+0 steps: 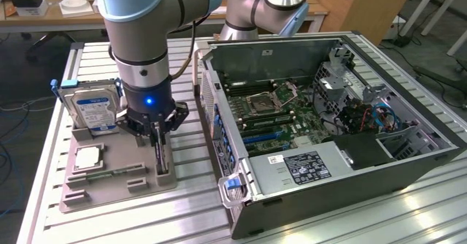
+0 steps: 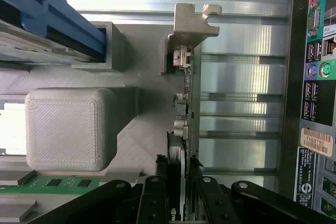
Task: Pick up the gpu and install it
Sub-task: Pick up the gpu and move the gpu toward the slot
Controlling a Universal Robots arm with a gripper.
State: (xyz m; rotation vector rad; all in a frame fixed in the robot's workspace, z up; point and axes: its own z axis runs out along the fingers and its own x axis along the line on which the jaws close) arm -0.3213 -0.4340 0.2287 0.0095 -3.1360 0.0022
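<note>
Black fingers [image 2: 156, 195] of the gripper [image 2: 178, 167] clamp the thin dark gpu card [image 2: 191, 93], which stands on edge in the grey plastic holder [image 2: 142, 145] on the slatted metal counter [image 2: 241, 77]. A straight, untilted lift should keep it from binding.

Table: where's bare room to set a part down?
In the exterior view, the table has bare slats along the tray's near edge and beyond the hard drive. There is a narrow strip between tray and case. It is crowded where the hand clamps the gpu.
</note>
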